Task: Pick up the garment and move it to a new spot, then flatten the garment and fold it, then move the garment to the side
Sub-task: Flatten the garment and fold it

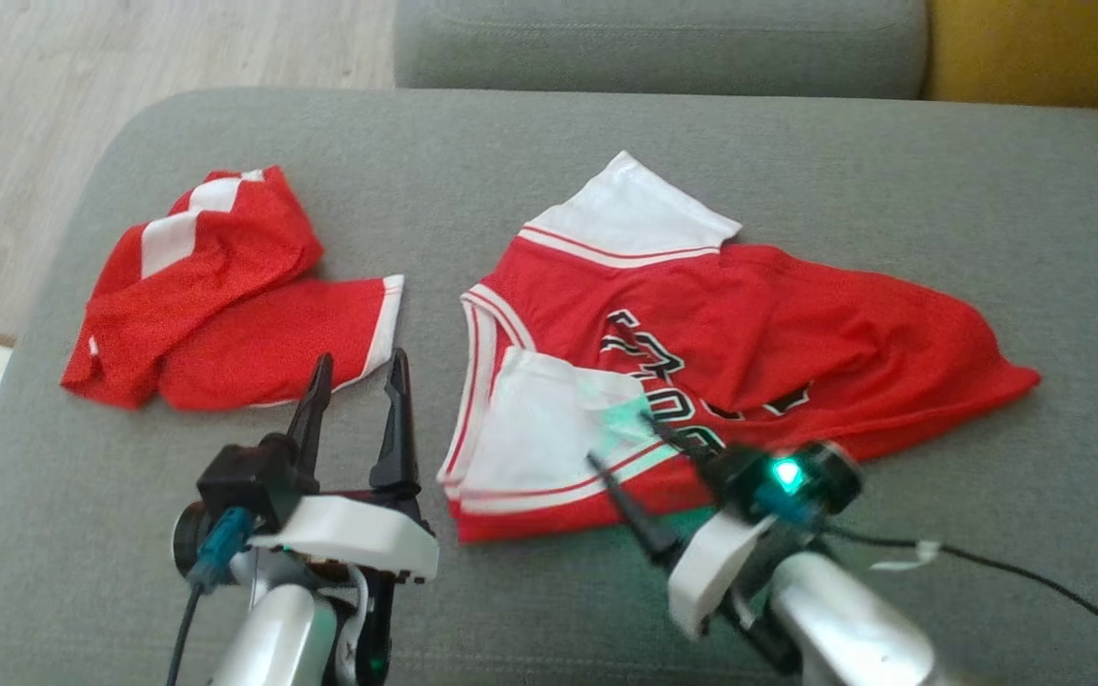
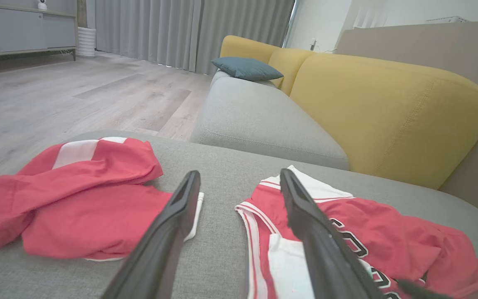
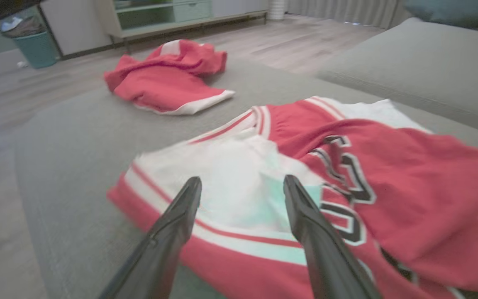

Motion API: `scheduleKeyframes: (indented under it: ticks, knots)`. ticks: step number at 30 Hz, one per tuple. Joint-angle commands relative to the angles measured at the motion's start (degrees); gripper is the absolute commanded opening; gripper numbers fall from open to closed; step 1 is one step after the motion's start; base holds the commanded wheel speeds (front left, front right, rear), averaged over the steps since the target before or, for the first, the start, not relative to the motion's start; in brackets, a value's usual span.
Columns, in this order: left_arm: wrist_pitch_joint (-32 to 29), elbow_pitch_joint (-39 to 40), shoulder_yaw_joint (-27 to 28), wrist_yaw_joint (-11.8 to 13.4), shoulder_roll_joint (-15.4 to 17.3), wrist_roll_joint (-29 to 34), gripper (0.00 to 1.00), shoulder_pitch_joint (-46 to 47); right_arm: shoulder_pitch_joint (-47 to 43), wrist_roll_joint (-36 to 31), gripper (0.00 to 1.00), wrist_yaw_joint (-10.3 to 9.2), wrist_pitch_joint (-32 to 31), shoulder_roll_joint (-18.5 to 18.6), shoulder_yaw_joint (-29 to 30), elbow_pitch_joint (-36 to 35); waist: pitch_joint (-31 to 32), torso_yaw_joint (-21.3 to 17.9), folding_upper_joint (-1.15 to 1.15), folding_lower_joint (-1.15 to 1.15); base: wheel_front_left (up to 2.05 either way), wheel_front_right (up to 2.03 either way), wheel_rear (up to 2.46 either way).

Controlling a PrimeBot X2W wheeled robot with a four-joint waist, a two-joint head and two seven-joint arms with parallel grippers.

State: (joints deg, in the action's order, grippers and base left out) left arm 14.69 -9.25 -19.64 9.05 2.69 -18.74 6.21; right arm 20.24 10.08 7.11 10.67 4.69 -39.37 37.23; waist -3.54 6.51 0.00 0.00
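The garment, a red jersey (image 1: pixel 749 324) with white trim and black lettering, lies crumpled on the grey cushion (image 1: pixel 549 162), right of centre. One white-edged corner is folded over at its near left. My right gripper (image 1: pixel 620 438) hovers over that white corner, open and holding nothing. From the right wrist, the right gripper (image 3: pixel 242 182) has its fingers apart above the jersey (image 3: pixel 409 178). My left gripper (image 1: pixel 361 360) stands open above bare cushion, left of the jersey. The left wrist view shows the left gripper (image 2: pixel 240 174) empty beside the jersey (image 2: pixel 388 236).
A second red and white garment (image 1: pixel 225 314) lies bunched at the cushion's left, just beyond my left gripper. A yellow sofa back (image 2: pixel 388 104) and a blue pillow (image 2: pixel 247 68) stand behind. A dark cable (image 1: pixel 1035 576) trails from my right arm. Wooden floor (image 1: pixel 34 143) lies past the left edge.
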Motion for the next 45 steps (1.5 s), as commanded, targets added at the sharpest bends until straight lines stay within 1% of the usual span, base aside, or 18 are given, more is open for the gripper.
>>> scheduleKeyframes:
  ticks: [1,4,5,9,13,15,17,20,23,29,33,37,45]
  knots:
    - [0.3,2.14,1.97,-0.01,0.19,0.34,1.0,1.46,-0.17,0.25,1.0,0.37,0.91,0.32,2.04,-2.75,0.57,-1.04,0.0,0.0,0.0,0.0,0.0]
    - [0.3,1.93,1.63,-0.3,0.19,0.32,1.0,1.26,-1.6,-0.52,1.0,0.37,1.64,1.26,8.62,-5.32,0.9,-2.23,0.0,0.0,0.0,0.0,0.0]
    - [0.3,1.93,1.63,-0.3,0.19,0.32,1.0,1.26,-1.6,-0.52,1.0,0.37,1.64,1.26,8.62,-5.32,0.9,-2.23,0.0,0.0,0.0,0.0,0.0]
    - [0.3,1.4,1.15,-0.39,0.19,0.16,1.0,1.36,-4.86,-3.49,1.0,0.37,2.61,1.92,20.67,-9.94,0.83,-3.94,0.0,0.0,0.0,0.0,0.0]
    - [0.3,0.14,0.59,-0.53,0.19,0.15,1.0,1.9,-9.23,-6.54,1.0,0.37,3.07,0.47,32.61,-15.13,0.28,-5.51,0.0,0.0,0.0,0.0,0.0]
    - [0.3,-0.76,0.44,-0.61,0.19,0.1,1.0,2.25,-11.21,-7.71,1.0,0.37,3.05,-0.48,36.79,-17.34,-0.12,-6.26,0.0,0.0,0.0,0.0,0.0]
    - [0.3,-2.11,0.27,-0.72,0.19,-0.02,1.0,2.65,-12.51,-8.19,1.0,0.37,2.8,-1.17,39.4,-19.08,-0.65,-7.02,0.0,0.0,0.0,0.0,0.0]
    - [0.3,-5.04,-0.27,-1.12,0.19,0.38,1.0,3.81,-13.13,-8.58,1.0,0.37,2.31,-1.63,41.1,-21.14,-1.63,-8.24,0.0,0.0,0.0,0.0,0.0]
    - [0.16,-11.17,-1.59,-1.74,0.85,2.72,1.0,7.01,-12.73,-7.54,1.0,0.37,1.61,-1.77,40.88,-22.88,-2.93,-9.72,0.0,0.0,0.0,0.0,0.0]
    - [-3.85,-21.3,-3.19,-3.23,3.03,4.92,1.0,14.43,-12.19,-5.8,1.0,0.37,1.41,-1.79,40.3,-23.6,-4.85,-11.52,0.0,0.0,0.0,0.0,0.0]
    - [-5.24,-26.73,-4.02,-3.68,4.14,6.18,1.0,18.4,-11.93,-5.38,1.0,0.37,1.46,-1.8,40.06,-23.49,-5.95,-12.6,0.0,0.0,0.0,0.0,0.0]
    - [-5.55,-30.48,-4.55,-4.03,4.41,6.53,1.0,20.67,-11.62,-5.19,1.0,0.37,1.59,-1.8,40.19,-23.3,-6.68,-13.28,0.0,0.0,0.0,0.0,0.0]
    - [-4.17,-35.1,-4.99,-4.86,4.42,6.12,1.0,22.98,-11.32,-5.01,1.0,0.37,1.9,-1.8,40.29,-22.9,-7.33,-13.92,0.0,0.0,0.0,0.0,0.0]
